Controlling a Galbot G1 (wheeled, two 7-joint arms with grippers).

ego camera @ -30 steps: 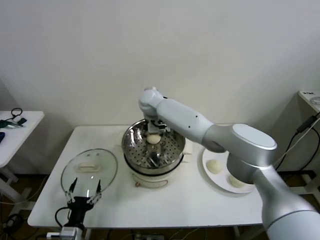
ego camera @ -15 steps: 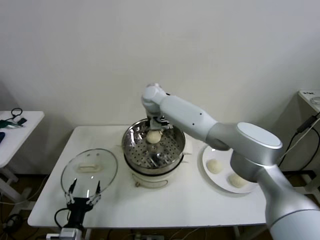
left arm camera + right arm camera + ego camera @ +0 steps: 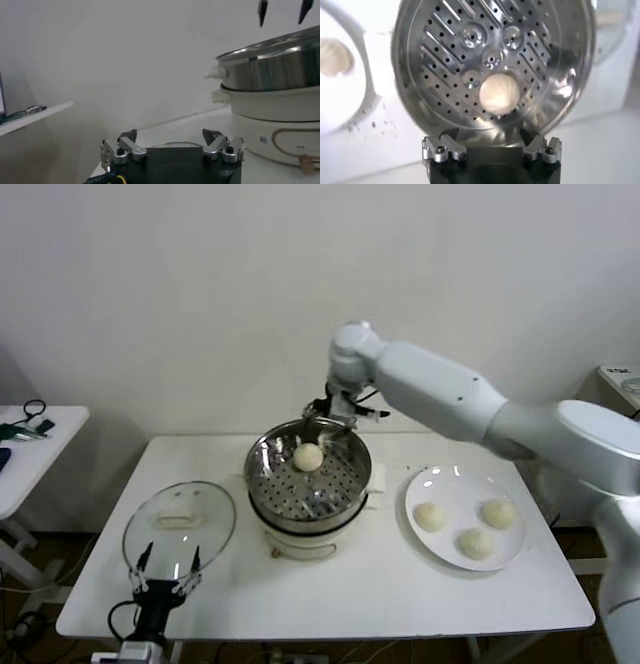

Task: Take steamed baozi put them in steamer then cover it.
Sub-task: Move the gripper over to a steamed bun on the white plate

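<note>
One baozi (image 3: 307, 456) sits in steamer (image 3: 262, 479). My right gripper (image 3: 345, 411), wide and empty, hovers at its far rim; I'd swing right to plate (image 3: 445, 482), approach next bun (image 3: 430, 517) from above. Left gripper (image 3: 166, 572) wide, parked near cover (image 3: 178, 522).

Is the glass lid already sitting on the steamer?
No, the lid lies on the table beside the steamer, which stands uncovered.

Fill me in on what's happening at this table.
The robot is loading baozi into the steamer. One baozi lies on the perforated floor, and the right end effector hangs open and empty above the far rim. Three more baozi wait on the white plate to the right. The glass cover lies flat on the table left of the steamer, not yet on. The left end effector is parked open near the table's front edge, by the cover.
</note>
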